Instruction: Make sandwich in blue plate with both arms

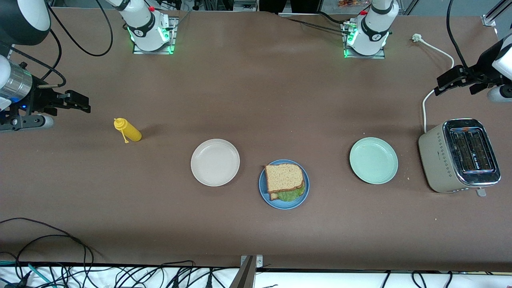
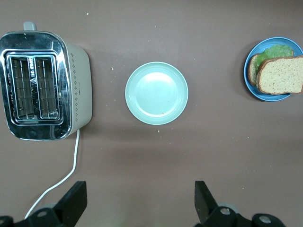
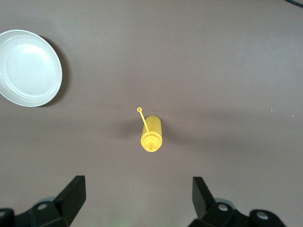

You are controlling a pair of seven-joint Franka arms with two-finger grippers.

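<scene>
Nearest the front camera, the sandwich (image 1: 285,182) sits finished in the blue plate (image 1: 284,203): top slice skewed, lettuce poking out at the nearer edge. Slightly farther, the beige plate (image 1: 215,162) lies toward the right arm's end and the pale green plate (image 1: 373,160) toward the left arm's end, both bare; the toaster (image 1: 460,156) stands at the left arm's end of the surface. Farther still is the yellow mustard bottle (image 1: 127,130).

The left gripper (image 2: 138,201) hangs over the surface near the toaster, the right gripper (image 3: 137,198) over the surface near the bottle; both jaws wide, holding nothing. The left arm waits; the right still moves slowly.

Risks, as I judge them: a return pass clipping the bottle or the toaster's cord (image 1: 425,108), or nudging the skewed slice off.
</scene>
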